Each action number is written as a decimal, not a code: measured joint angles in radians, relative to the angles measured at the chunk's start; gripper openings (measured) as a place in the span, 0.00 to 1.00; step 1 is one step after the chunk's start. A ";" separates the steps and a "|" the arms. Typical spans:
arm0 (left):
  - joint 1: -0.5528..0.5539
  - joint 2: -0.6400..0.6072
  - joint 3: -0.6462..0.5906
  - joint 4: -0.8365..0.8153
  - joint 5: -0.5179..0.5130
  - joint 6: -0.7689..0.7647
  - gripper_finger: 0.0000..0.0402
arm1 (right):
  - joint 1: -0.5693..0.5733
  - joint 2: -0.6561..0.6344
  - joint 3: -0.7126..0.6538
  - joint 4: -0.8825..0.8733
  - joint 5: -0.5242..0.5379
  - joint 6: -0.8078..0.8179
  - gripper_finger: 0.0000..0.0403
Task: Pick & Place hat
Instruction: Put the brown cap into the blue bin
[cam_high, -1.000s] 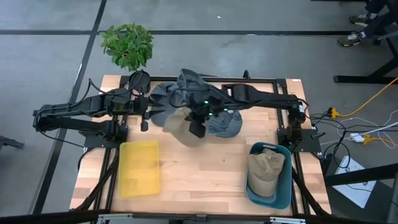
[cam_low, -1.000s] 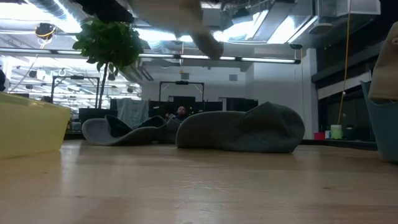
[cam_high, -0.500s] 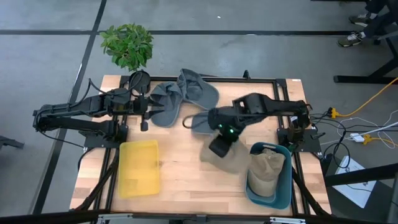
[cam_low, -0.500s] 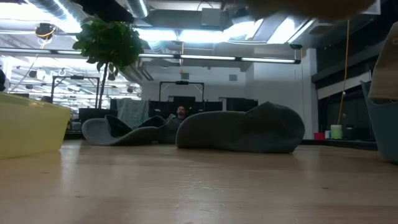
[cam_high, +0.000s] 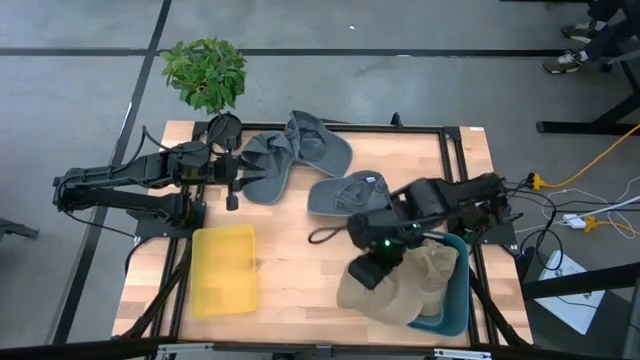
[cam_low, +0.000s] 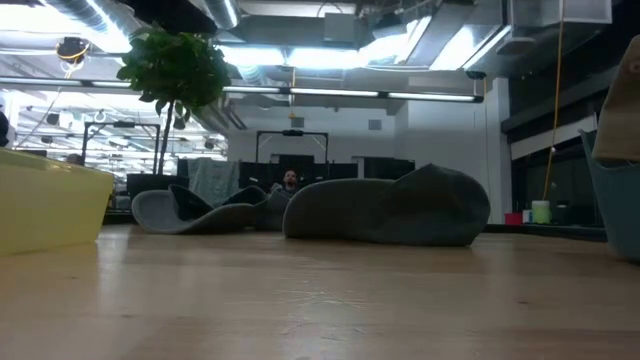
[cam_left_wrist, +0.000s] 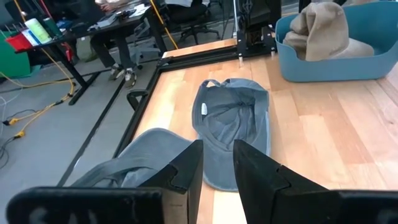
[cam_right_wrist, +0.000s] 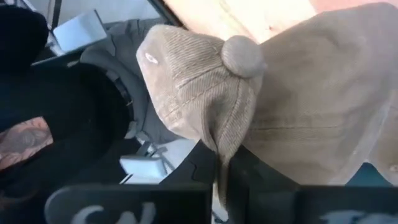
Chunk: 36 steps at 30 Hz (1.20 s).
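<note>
My right gripper is shut on a tan corduroy hat with a round top button. It holds the hat above the table's near right part, beside the blue bin. That bin holds another tan hat. A grey cap lies open side up in the table's middle. More grey hats lie piled at the far edge. My left gripper waits there above them, open by a narrow gap with nothing in it. My right gripper pinches a fold of the tan hat's crown between its two fingers, a little below the top button. The fingers slant down from above. The hat spreads out below them, lifted clear of the table and partly over the blue bin's rim.
A yellow bin stands at the near left. A potted plant stands beyond the far left corner. Bare wood lies between the yellow bin and the blue bin. The low view shows the grey cap and part of my left gripper, dark at the top left edge.
My right gripper has carried the tan hat from above the grey cap in the table's middle toward the near right, up to the blue bin. Its wrist has rolled and tipped further down on the way. The hat stays held and clear of the table.
</note>
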 joint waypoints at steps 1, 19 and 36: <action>0.000 0.000 0.000 0.001 0.000 0.000 0.21 | 0.013 -0.003 0.000 0.000 0.022 0.016 0.04; 0.000 0.000 0.000 0.053 0.000 -0.019 0.21 | 0.272 -0.157 -0.077 0.000 0.301 0.431 0.04; 0.000 0.000 0.000 0.052 0.000 -0.044 0.21 | 0.340 -0.509 -0.585 -0.001 0.374 0.647 0.04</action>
